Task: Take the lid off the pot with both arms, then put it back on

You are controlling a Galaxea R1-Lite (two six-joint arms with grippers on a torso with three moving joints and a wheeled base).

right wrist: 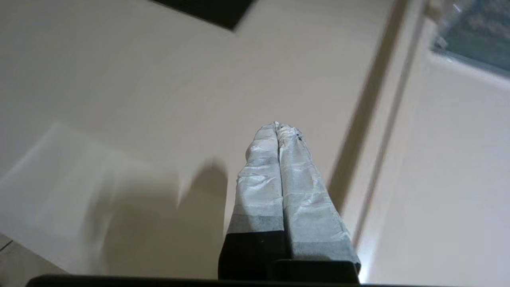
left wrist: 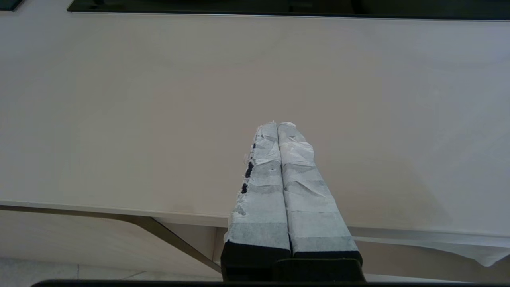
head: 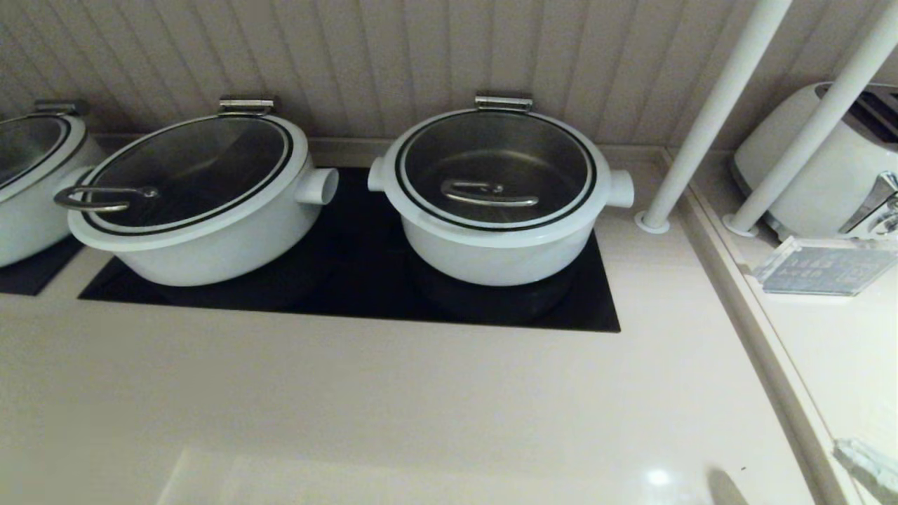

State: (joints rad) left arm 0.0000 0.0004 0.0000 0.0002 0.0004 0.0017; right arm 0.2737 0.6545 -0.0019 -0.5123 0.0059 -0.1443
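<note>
The deep white pot [head: 491,252] stands on the black cooktop [head: 365,280] at the back middle. The glass lid [head: 495,168] with a white rim and a bent steel bar handle [head: 489,193] lies closed on it. Only the tip of my right gripper shows in the head view. My left gripper [left wrist: 277,125] is shut and empty over the bare beige counter [left wrist: 159,119] near its front edge. My right gripper [right wrist: 277,126] is shut and empty above the counter [right wrist: 119,99], beside the raised ledge on the right.
A wider white pot [head: 203,238] with a loop-handled lid [head: 105,198] stands left of the task pot, and a third pot [head: 28,189] at far left. Two white posts [head: 708,119], a white toaster [head: 835,161] and a clear sign holder [head: 821,266] are at right.
</note>
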